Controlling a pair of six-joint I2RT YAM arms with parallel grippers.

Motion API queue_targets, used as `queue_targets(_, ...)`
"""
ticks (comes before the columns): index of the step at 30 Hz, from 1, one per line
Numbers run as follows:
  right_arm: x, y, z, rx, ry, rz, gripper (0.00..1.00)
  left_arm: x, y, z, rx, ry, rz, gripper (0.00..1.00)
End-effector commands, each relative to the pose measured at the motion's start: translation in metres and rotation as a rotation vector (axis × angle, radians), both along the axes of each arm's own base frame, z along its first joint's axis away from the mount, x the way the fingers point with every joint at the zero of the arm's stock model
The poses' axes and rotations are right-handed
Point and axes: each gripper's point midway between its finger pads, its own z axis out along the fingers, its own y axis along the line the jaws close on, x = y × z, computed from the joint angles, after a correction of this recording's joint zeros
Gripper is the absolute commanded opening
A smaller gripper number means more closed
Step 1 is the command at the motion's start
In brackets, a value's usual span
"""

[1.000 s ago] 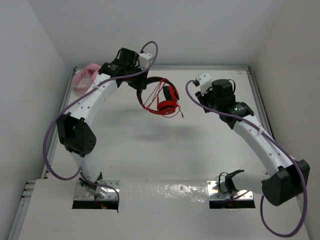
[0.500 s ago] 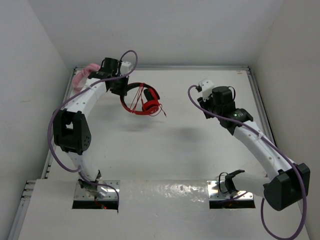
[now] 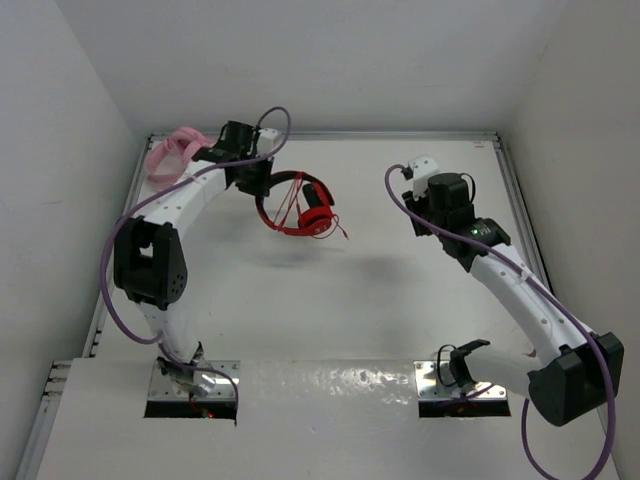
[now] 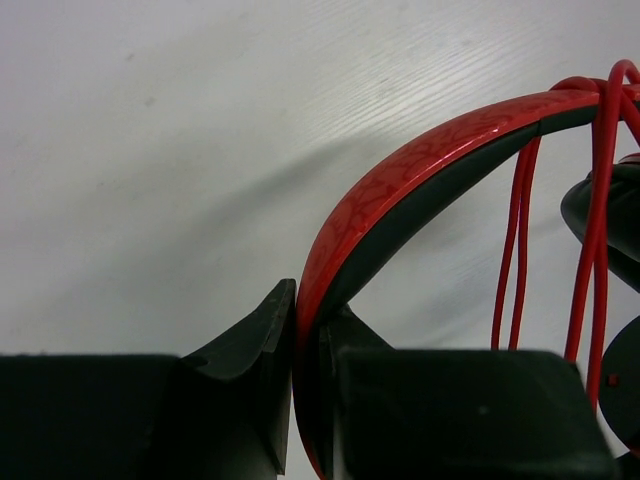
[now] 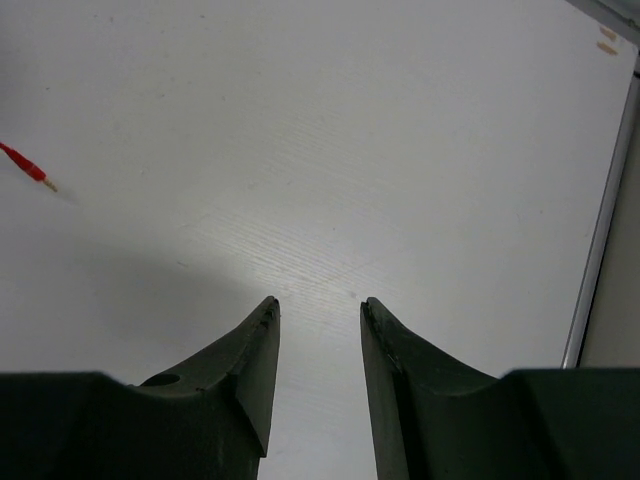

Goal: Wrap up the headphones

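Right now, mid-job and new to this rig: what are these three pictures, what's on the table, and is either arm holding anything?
Two white robot arms stand at the near edge of the table, each ending in a two-finger gripper. The wide picture looks down from above and behind them. The other two come from wrist cameras, so the dark wedges at the bottom are that arm's own fingers. The left gripper is shut on the red-and-black band of the headphones, its thin red cable looped over the band. The right gripper is open and empty over bare table. A pair of pink headphones lies in the far left corner.
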Motion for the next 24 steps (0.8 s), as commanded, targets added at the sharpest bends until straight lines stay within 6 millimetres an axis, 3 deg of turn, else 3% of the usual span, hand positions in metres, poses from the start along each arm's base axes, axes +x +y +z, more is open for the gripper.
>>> queue_targets(1, 0.007, -0.015, 0.043, 0.091, -0.098, -0.166, 0.37, 0.017, -0.072, 0.046, -0.081, -0.153, -0.089, 0.0)
queue_targets(3, 0.005, -0.023, 0.056, 0.116, -0.125, -0.226, 0.37, 0.018, -0.1, 0.036, -0.093, -0.134, -0.128, 0.0)
queue_targets(4, 0.003, -0.026, 0.061, 0.126, -0.132, -0.256, 0.37, 0.014, -0.124, 0.021, -0.116, -0.09, -0.164, 0.0)
queue_targets(5, 0.002, -0.034, 0.067, 0.114, -0.147, -0.299, 0.37, 0.02, -0.138, 0.03, -0.143, -0.107, -0.18, 0.0)
queue_targets(10, -0.016, -0.055, 0.1, 0.067, -0.184, -0.36, 0.37, 0.017, -0.216, 0.013, -0.182, -0.095, -0.282, 0.0)
queue_targets(11, -0.018, -0.057, 0.104, 0.058, -0.191, -0.362, 0.37, 0.019, -0.229, 0.001, -0.2, -0.075, -0.274, 0.0)
queue_targets(13, -0.026, -0.061, 0.114, 0.058, -0.197, -0.369, 0.37, 0.015, -0.259, 0.005, -0.237, -0.086, -0.299, 0.0)
queue_targets(14, -0.029, -0.062, 0.116, 0.065, -0.199, -0.37, 0.37, 0.015, -0.269, -0.008, -0.234, -0.071, -0.304, 0.0)
queue_targets(15, -0.032, -0.063, 0.116, 0.064, -0.192, -0.369, 0.37, 0.011, -0.286, -0.002, -0.25, -0.094, -0.327, 0.0)
queue_targets(20, -0.046, -0.065, 0.11, 0.083, -0.174, -0.377, 0.38, 0.0, -0.329, -0.026, -0.284, -0.083, -0.348, 0.0)
queue_targets(24, -0.055, -0.068, 0.092, 0.074, -0.135, -0.387, 0.38, -0.012, -0.348, -0.044, -0.294, -0.058, -0.368, 0.0)
